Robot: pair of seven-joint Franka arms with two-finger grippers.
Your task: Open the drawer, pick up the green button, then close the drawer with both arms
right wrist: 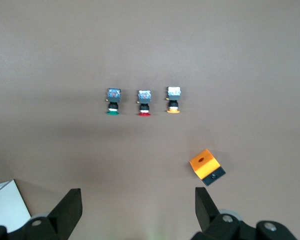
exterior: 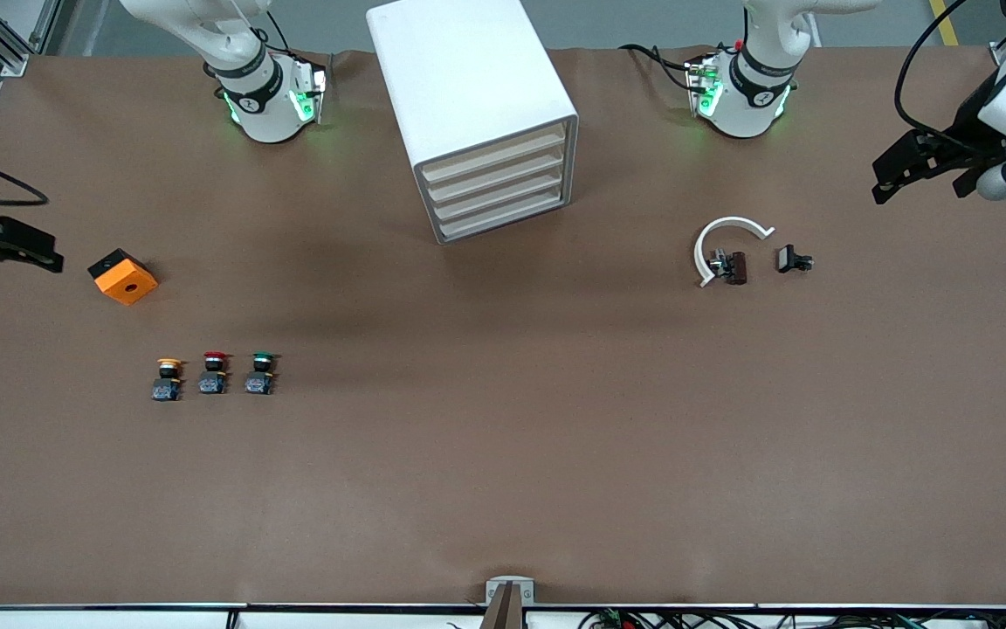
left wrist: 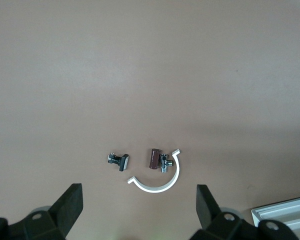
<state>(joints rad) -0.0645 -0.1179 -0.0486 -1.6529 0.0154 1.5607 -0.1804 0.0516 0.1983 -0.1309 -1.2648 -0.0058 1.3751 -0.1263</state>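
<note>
Fingers spread wide on both: the left gripper [exterior: 883, 179] hangs over the table's left-arm end, the right gripper [exterior: 53, 259] over the right-arm end beside one orange block [exterior: 122, 276]. Three buttons stand in a row; the green button [exterior: 261, 373] is nearest the cabinet [exterior: 468, 105], whose four drawers, third drawer [exterior: 503, 197] included, are closed.
</note>
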